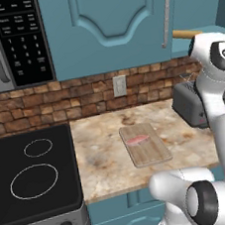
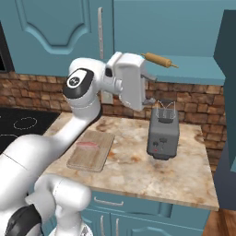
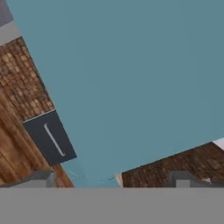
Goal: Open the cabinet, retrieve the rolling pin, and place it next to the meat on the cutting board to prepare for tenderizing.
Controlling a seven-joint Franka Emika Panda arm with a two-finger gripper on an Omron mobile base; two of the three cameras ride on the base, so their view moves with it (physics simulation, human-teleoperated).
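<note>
The cabinet (image 1: 103,20) keeps its left door shut, and its right half stands open onto a teal shelf (image 2: 193,69). On that shelf lies the tan rolling pin (image 2: 159,60) (image 1: 184,33). On the counter the cutting board (image 1: 144,144) (image 2: 92,150) carries the small red meat (image 1: 138,140) (image 2: 87,144). My gripper (image 2: 150,87) hangs just below the shelf's front edge, below and left of the rolling pin, open and holding nothing. The hand view has its two fingertips (image 3: 41,177) wide apart, facing a teal surface (image 3: 131,78) and brick wall.
A dark grey toaster (image 2: 163,131) (image 1: 189,104) stands on the counter under the gripper. The opened right door (image 2: 227,92) juts out at the far right. A black stove (image 1: 31,169) and microwave (image 1: 6,42) lie to the left. A wall socket (image 1: 120,86) sits on the brick.
</note>
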